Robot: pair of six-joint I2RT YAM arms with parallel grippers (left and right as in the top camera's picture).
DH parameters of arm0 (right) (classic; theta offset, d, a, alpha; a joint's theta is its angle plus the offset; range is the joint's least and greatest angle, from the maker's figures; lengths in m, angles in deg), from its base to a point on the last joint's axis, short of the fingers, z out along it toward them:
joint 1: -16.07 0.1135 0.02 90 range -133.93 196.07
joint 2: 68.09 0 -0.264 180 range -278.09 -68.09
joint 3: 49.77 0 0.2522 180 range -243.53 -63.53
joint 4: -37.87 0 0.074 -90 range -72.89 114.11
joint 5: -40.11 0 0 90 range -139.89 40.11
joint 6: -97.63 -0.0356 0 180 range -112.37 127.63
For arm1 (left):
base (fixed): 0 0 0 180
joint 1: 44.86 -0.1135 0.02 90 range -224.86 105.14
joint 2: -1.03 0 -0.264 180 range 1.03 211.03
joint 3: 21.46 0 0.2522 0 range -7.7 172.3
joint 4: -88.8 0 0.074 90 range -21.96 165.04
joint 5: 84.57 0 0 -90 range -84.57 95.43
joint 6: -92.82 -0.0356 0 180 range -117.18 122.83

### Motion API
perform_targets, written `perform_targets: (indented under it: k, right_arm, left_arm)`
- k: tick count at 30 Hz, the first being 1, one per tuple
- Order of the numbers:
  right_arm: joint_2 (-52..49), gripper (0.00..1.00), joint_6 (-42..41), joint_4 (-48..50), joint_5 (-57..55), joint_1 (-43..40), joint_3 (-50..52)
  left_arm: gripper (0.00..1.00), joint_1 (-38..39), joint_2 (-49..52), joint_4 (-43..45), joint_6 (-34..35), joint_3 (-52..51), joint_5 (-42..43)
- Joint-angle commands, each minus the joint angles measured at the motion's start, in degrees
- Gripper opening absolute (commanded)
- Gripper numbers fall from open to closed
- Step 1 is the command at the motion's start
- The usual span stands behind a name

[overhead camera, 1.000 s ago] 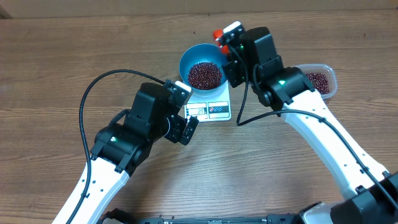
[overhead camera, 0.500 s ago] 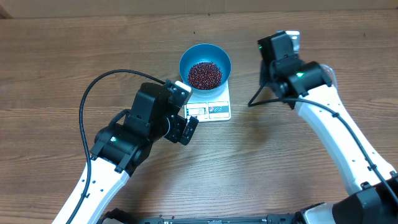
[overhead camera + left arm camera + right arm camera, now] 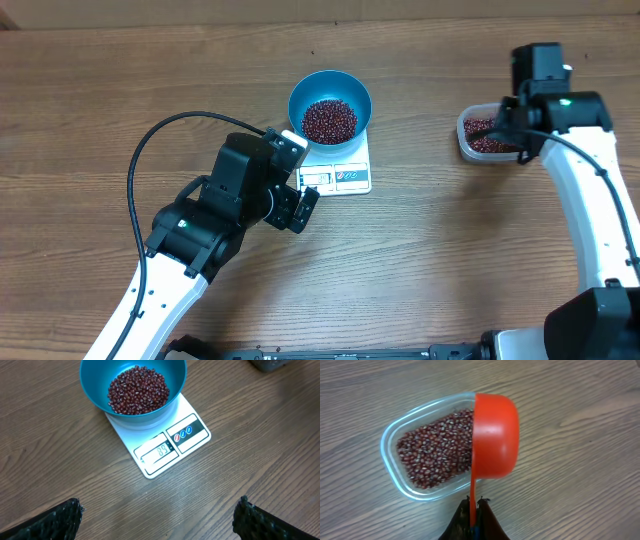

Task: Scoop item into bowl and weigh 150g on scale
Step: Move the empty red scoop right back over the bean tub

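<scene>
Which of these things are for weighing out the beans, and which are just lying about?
For the job: red beans, blue bowl, white scale, clear tub of beans, orange scoop held by the right gripper.
Just lying about: nothing.

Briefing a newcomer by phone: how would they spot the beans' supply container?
Find the white scale mid-table bearing the blue bowl. Over by the right gripper lies the clear tub: rectangular, see-through, directly on the table, unlike the round bowl.
</scene>
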Motion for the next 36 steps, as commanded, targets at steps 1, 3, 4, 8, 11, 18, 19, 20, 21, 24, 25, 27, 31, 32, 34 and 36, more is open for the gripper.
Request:
perform_targets:
  k: [1, 3, 4, 8, 11, 18, 19, 20, 21, 24, 25, 27, 31, 32, 34, 36]
  right_arm:
    - [1.11, 0.04, 3.17, 0.50, 3.54, -1.27, -1.40]
    - [1.11, 0.04, 4.39, 1.22, 5.05, -1.25, -1.36]
    - [1.11, 0.04, 4.52, 1.68, 5.38, -1.25, -1.27]
    - [1.09, 0.04, 4.72, 3.58, 6.60, -1.25, -0.02]
    - [1.09, 0.04, 4.68, 4.28, 6.62, -1.25, 1.90]
    - [1.05, 0.04, 4.68, 10.54, 7.41, -1.25, 8.35]
    - [1.05, 0.04, 4.68, 10.64, 7.39, -1.25, 8.48]
    - [1.05, 0.04, 4.70, 10.67, 7.39, -1.25, 8.50]
    - [1.05, 0.04, 4.70, 10.75, 7.37, -1.25, 8.50]
    - [1.05, 0.04, 4.72, 11.63, 7.39, -1.27, 8.52]
    - [1.05, 0.04, 4.70, 12.00, 7.41, -1.25, 8.52]
    - [0.98, 0.04, 4.70, 12.39, 7.41, -1.25, 8.55]
    - [0.35, 0.04, 4.70, 12.70, 7.41, -1.25, 8.66]
    - [0.24, 0.04, 4.70, 12.33, 7.45, -1.25, 8.66]
    - [0.20, 0.04, 4.70, 10.93, 7.63, -1.25, 8.66]
    - [0.20, 0.04, 4.70, 9.27, 7.61, -1.25, 8.66]
  left_arm:
    - [0.99, 0.15, 0.39, 0.17, 0.55, 1.36, 0.85]
    - [1.00, 0.15, 0.39, 0.17, 0.55, 1.36, 0.87]
    - [1.00, 0.15, 0.39, 0.17, 0.55, 1.36, 0.87]
    - [1.00, 0.15, 0.39, 0.17, 0.55, 1.36, 0.87]
    - [1.00, 0.15, 0.39, 0.17, 0.55, 1.36, 0.87]
    - [1.00, 0.15, 0.39, 0.17, 0.55, 1.36, 0.87]
    - [1.00, 0.15, 0.39, 0.17, 0.55, 1.36, 0.87]
    - [1.00, 0.15, 0.39, 0.17, 0.55, 1.36, 0.87]
    - [1.00, 0.15, 0.39, 0.17, 0.55, 1.36, 0.87]
    - [1.00, 0.15, 0.39, 0.17, 0.55, 1.36, 0.85]
    - [0.99, 0.15, 0.39, 0.17, 0.55, 1.36, 0.87]
    - [1.00, 0.15, 0.39, 0.17, 0.55, 1.36, 0.87]
    - [1.00, 0.15, 0.39, 0.17, 0.55, 1.36, 0.87]
    - [1.00, 0.15, 0.39, 0.17, 0.52, 1.36, 0.87]
    - [1.00, 0.15, 0.39, 0.17, 0.55, 1.36, 0.87]
    - [1.00, 0.15, 0.39, 0.17, 0.55, 1.36, 0.85]
